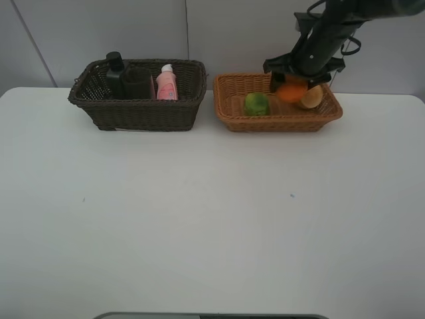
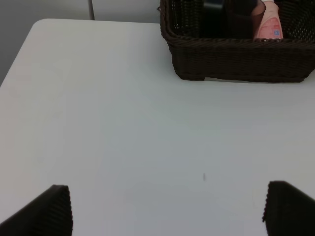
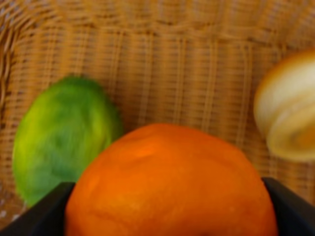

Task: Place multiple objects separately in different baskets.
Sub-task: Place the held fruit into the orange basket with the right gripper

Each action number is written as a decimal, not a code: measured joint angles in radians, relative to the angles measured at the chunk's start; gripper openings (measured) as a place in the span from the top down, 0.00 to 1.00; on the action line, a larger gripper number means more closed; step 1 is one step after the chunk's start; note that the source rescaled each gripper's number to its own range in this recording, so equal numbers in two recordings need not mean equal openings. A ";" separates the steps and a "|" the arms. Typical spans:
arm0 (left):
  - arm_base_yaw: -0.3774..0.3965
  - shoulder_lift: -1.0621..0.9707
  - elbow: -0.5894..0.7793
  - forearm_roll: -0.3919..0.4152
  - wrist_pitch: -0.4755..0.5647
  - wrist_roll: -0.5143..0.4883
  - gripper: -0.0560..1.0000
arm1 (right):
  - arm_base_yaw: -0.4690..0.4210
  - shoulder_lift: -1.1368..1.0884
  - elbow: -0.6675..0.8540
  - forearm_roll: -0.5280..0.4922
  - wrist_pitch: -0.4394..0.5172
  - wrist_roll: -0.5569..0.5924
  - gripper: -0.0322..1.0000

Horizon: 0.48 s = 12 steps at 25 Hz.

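Two wicker baskets sit side by side at the far edge of the white tabletop (image 1: 212, 219) in the high view. On the left is the deep dark brown basket (image 1: 139, 113), holding a dark bottle (image 1: 116, 72) at its left end, a dark cup (image 1: 136, 83) just beside it, and a pink bottle with a white cap (image 1: 167, 84) to the right of the cup. On the right is the shallower orange-tan basket (image 1: 275, 119). A green lime (image 1: 256, 104) lies in its left part. The right gripper (image 1: 292, 85) reaches down from the far right over this basket, with the orange (image 1: 291, 91) between its jaws, and a pale rounded fruit (image 1: 311, 97) sits just to the right of the orange, toward the basket's right end.

From the left wrist, the left gripper (image 2: 167, 209) hangs over bare tabletop (image 2: 123, 123), its two dark fingers (image 2: 49, 211) spread wide apart with nothing between them. The dark brown basket (image 2: 236, 59) stands well beyond it, and the pink bottle (image 2: 268, 24) shows over its rim.

From the right wrist, the orange (image 3: 170, 184) fills the near part of the picture, pinched between the dark jaws at both sides. Beyond it is the woven floor of the orange-tan basket (image 3: 187, 83), with the lime (image 3: 61, 132) close beside the orange on one side and the pale fruit (image 3: 288, 108), blurred, on the other. Whether the orange touches the basket floor I cannot tell.
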 joint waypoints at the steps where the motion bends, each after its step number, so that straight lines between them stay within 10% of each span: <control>1: 0.000 0.000 0.000 0.000 0.000 0.000 0.00 | 0.000 0.013 -0.002 -0.008 -0.017 0.000 0.38; 12: 0.000 0.000 0.000 0.000 0.000 0.000 0.00 | 0.000 0.058 -0.005 -0.025 -0.085 0.002 0.37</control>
